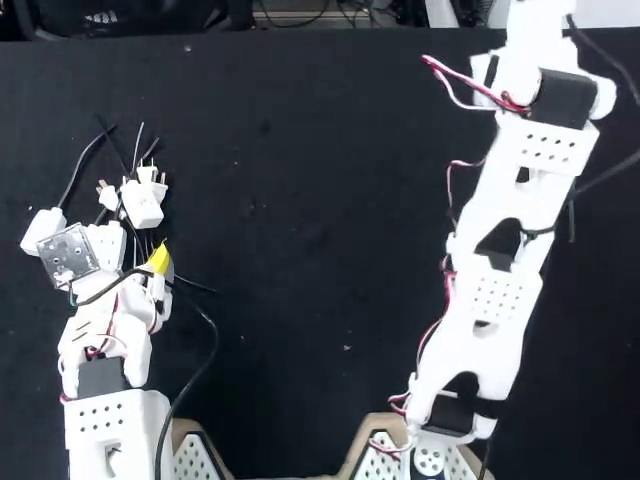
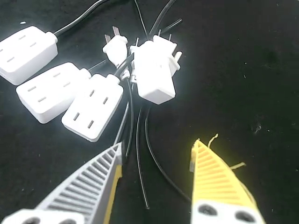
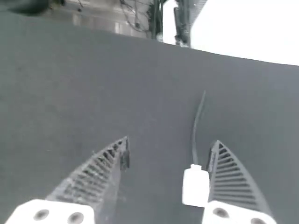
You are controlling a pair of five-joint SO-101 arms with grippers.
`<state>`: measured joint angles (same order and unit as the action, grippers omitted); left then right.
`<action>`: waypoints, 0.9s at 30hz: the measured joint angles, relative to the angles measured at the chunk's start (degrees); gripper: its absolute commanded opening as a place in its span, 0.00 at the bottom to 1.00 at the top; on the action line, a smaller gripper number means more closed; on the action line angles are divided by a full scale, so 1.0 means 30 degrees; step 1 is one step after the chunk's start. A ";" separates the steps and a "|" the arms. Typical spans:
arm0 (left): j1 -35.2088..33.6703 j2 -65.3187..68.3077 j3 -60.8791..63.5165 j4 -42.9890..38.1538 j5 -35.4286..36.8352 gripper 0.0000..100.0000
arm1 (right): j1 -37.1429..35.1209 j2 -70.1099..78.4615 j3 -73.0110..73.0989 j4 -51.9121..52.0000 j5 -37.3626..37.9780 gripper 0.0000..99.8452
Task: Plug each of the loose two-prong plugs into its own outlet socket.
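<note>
High view: the black tabletop point(image 1: 300, 180) carries a knot of white plugs point(image 1: 143, 200) and black cords point(image 1: 85, 165) close to its left edge, about midway between the near and far edges. The left arm point(image 1: 105, 400) rises from the near-left corner. Its yellow finger point(image 1: 158, 260) sits on the near side of that knot. The right arm point(image 1: 500, 270) stretches from the middle of the near edge toward the far-right corner.

Left wrist view: the left gripper point(image 2: 157, 145) hangs above the tabletop with its jaws wide apart, 1 grey finger point(image 2: 88, 182) and the yellow one, holding nothing. 2 black cords run along the surface under the gap. Past the fingertips lie 3 white outlet sockets point(image 2: 51, 91) in a row, and every slot that shows is empty. Just beside them is a small 2-prong plug point(image 2: 115, 46), its prongs pointing away from the gripper. Next to it is a larger white plug block point(image 2: 156, 79) with prongs at its far end.

Right wrist view: the right gripper point(image 3: 170, 142) is over the tabletop with its jaws spread wide. A small white plug point(image 3: 195, 186) with a thin dark cord point(image 3: 198, 116) lies on the tabletop, well below the fingers, not clamped.
</note>
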<state>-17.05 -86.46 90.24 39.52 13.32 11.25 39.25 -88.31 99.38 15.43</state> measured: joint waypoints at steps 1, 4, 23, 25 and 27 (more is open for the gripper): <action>0.0000 0.0000 0.0000 0.0000 0.0000 0.23 | -0.0381 -0.0762 0.0938 0.0000 -0.0381 0.25; 0.0000 0.0000 0.0000 0.0000 0.0000 0.23 | -0.1670 -0.3780 0.5216 0.0000 -0.0821 0.25; 0.0029 0.0000 0.0000 0.0000 0.0000 0.24 | -1.0696 -1.9751 4.3839 -1.5238 -0.1084 0.25; 0.0029 0.0000 0.0000 0.0000 -0.0293 0.24 | -1.0901 -2.0308 4.6183 -1.7700 -0.1084 0.25; 0.0029 0.0029 -0.0352 0.0088 -0.1084 0.24 | -1.0930 -2.0689 4.7795 -1.9370 -0.1084 0.25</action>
<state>-16.97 -86.37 89.19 39.78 10.07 -21.54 -22.81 55.08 41.27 12.18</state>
